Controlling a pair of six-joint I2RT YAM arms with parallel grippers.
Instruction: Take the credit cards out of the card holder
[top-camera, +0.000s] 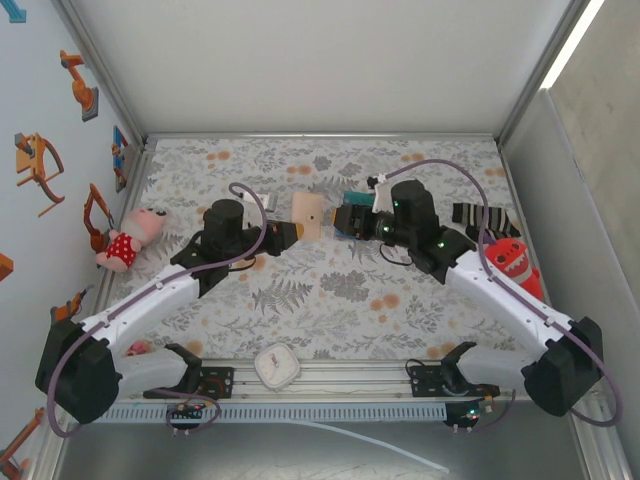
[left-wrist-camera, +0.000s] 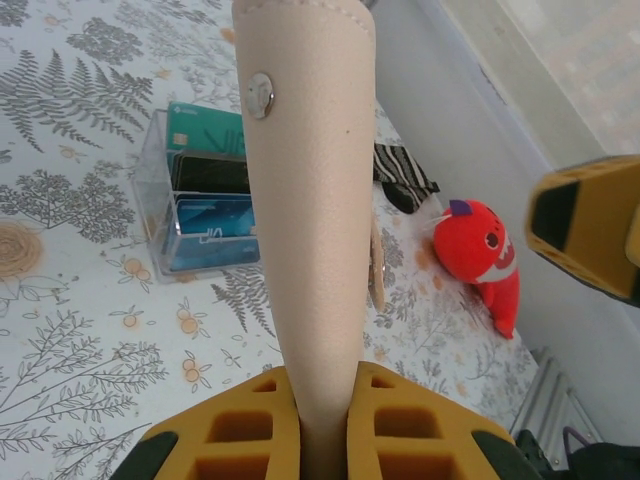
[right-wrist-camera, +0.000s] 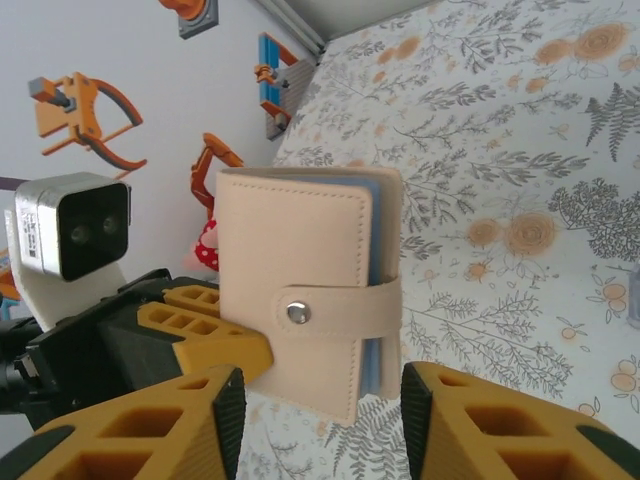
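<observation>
The card holder (right-wrist-camera: 300, 300) is a tan folding wallet held upright off the table, its snap strap fastened and a pale blue edge showing at its side. My left gripper (left-wrist-camera: 322, 375) is shut on one end of the card holder (left-wrist-camera: 305, 200). In the top view it (top-camera: 290, 232) holds the holder (top-camera: 309, 213) above the middle of the table. My right gripper (right-wrist-camera: 320, 430) is open, its fingers (right-wrist-camera: 225, 420) standing short of the holder without touching it. The credit cards are in a clear case on the table.
A clear case with teal, black and blue cards (left-wrist-camera: 205, 205) stands on the floral table behind the holder. A red toy (top-camera: 512, 262) and a striped sock (top-camera: 480, 217) lie at the right, a pink plush (top-camera: 130, 235) at the left. A white object (top-camera: 277, 365) sits at the near edge.
</observation>
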